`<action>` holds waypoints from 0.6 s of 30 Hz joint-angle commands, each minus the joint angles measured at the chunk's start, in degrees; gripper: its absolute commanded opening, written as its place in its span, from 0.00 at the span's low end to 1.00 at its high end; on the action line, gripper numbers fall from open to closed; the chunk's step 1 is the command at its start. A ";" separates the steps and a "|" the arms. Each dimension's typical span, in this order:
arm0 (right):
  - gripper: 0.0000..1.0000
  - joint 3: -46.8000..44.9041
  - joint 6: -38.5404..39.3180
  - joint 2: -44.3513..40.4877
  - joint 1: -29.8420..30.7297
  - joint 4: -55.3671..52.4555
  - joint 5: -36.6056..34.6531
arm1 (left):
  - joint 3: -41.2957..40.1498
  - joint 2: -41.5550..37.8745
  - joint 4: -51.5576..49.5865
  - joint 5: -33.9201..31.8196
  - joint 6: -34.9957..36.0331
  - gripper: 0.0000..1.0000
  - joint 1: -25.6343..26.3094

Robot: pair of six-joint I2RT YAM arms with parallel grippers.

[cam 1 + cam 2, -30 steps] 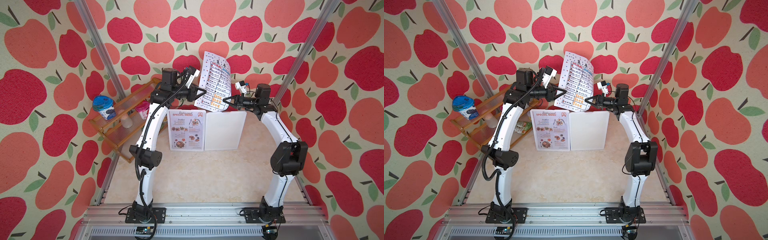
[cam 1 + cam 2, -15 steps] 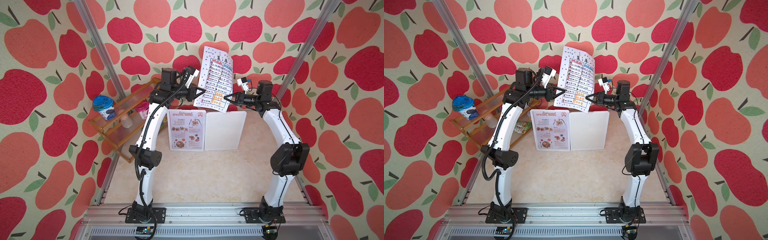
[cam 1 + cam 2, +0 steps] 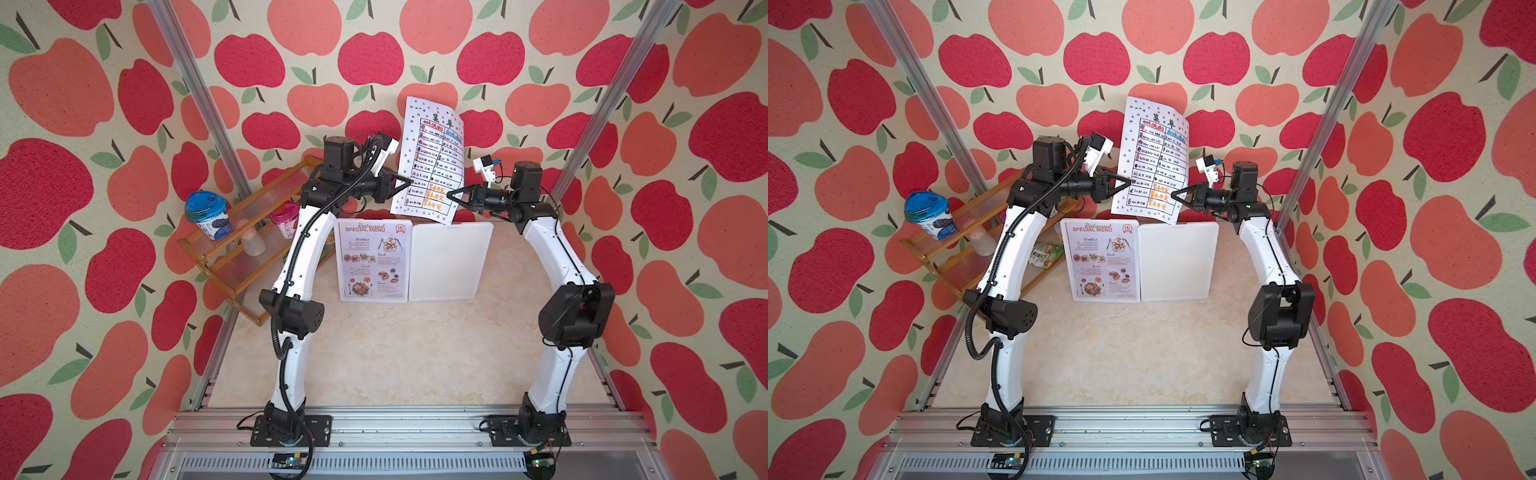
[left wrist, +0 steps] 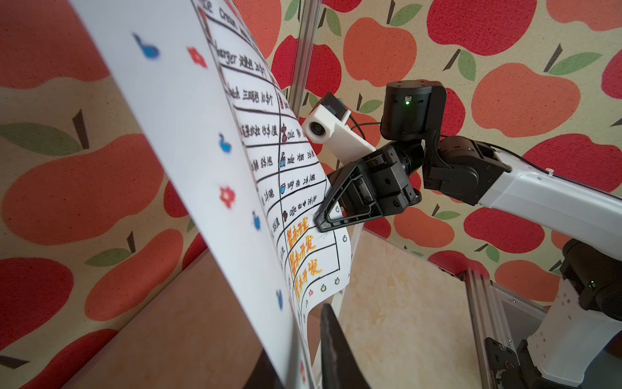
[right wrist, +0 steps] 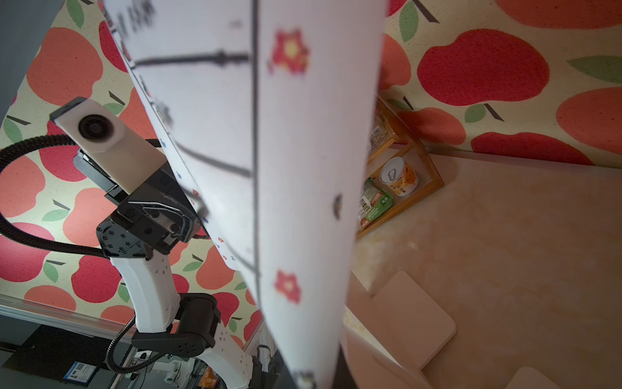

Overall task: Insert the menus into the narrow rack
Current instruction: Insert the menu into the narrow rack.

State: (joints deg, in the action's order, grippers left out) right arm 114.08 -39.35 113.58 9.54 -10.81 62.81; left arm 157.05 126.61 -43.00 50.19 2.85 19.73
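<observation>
The menu with the black-lined table and orange text (image 3: pixel 432 158) stands nearly upright in the air at the back of the table, seen in both top views. My left gripper (image 3: pixel 409 181) is shut on its left edge. My right gripper (image 3: pixel 449 194) is shut on its lower right edge. In the left wrist view the sheet (image 4: pixel 188 141) runs between my fingers (image 4: pixel 336 350). The Restaurant Special Menu (image 3: pixel 374 259) rests in the left panel of the white rack (image 3: pixel 451 262) directly below. I cannot tell whether the panels lie flat or lean.
A wooden shelf (image 3: pixel 249 232) stands against the left wall with a blue-lidded cup (image 3: pixel 206 214), a pink cup (image 3: pixel 284 218) and a small bottle (image 3: pixel 252 243). Aluminium posts (image 3: pixel 195 95) rise at both back corners. Apple-patterned walls close in the table.
The table menu has swung more upright, its top edge moving left. The right gripper rose slightly with it. The left gripper narrowed on the sheet's edge.
</observation>
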 commanded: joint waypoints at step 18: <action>0.00 -2.75 -0.86 0.26 0.13 3.07 -0.76 | 0.96 1.73 2.06 0.87 -0.13 0.20 -0.65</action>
State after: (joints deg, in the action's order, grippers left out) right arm 112.46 -41.58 114.17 9.54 -7.11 62.39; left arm 157.05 126.87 -42.41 50.22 2.81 19.53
